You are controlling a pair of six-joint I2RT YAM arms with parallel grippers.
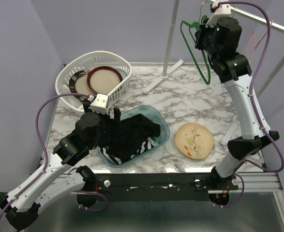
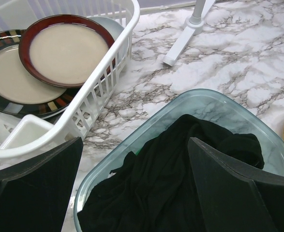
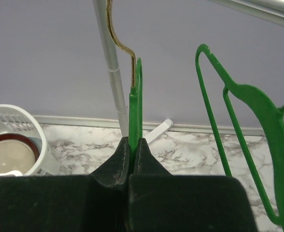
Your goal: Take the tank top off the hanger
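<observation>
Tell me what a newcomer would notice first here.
The black tank top lies heaped in a clear bin at the front centre of the table, with the open left end effector just over it. High at the back right, the right end effector is clamped on a bare green hanger.

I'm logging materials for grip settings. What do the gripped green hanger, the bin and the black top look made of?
Hanger: likely moulded plastic, smooth, slight sheen. Bin: translucent bluish plastic, glossy rim. Top: soft matte fabric, crumpled in folds.
</observation>
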